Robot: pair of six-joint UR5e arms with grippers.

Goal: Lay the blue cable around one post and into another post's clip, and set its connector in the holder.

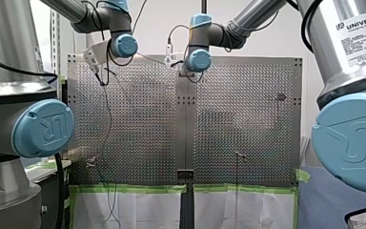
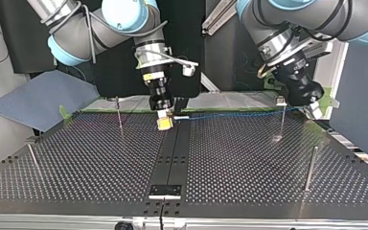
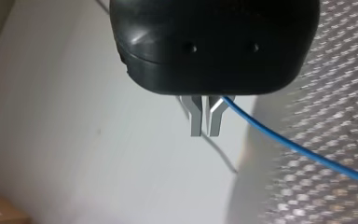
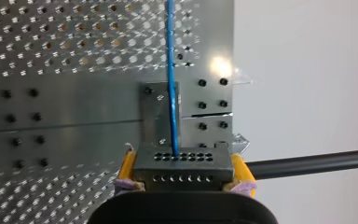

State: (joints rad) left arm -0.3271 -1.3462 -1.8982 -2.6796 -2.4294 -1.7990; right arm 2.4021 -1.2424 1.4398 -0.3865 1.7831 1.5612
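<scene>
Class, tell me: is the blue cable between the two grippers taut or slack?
Taut: in the top view the blue cable runs nearly straight from the connector in my right gripper to my left gripper.

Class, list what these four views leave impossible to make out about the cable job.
Right wrist view: right end effector covers the connector's near end; cable runs off the edge.
Top view: posts' clips too small to tell.
Front view: cable too thin against the table.
</scene>
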